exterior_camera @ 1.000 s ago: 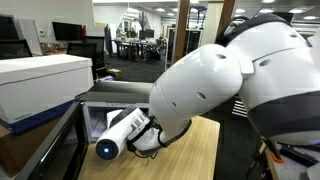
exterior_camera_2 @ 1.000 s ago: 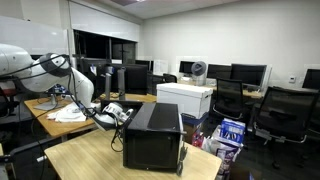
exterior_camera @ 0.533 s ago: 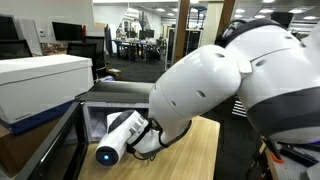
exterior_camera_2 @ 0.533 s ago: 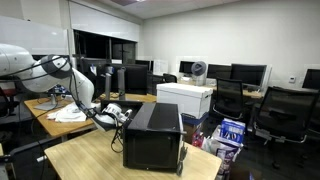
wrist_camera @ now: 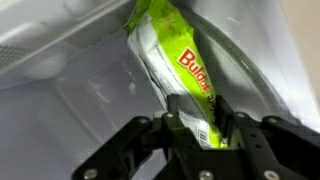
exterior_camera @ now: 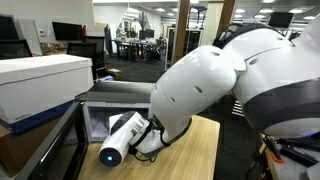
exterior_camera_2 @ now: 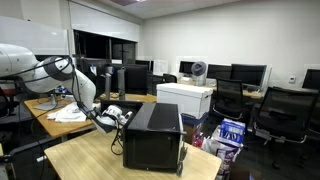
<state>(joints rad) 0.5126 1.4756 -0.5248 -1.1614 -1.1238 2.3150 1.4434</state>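
Pinching bag (wrist_camera: 172, 55) by its near end, gripper (wrist_camera: 200, 128) jaws narrowed onto it, since it leans against box (wrist_camera: 60, 90) wall ahead.

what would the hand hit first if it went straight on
The green snack bag, already between the fingers of the hand; beyond it probably the white back wall, though depth is unclear.

White glossy rounded arm (exterior_camera: 200, 80); black cable (exterior_camera: 163, 136); black metal fingers (wrist_camera: 172, 128).
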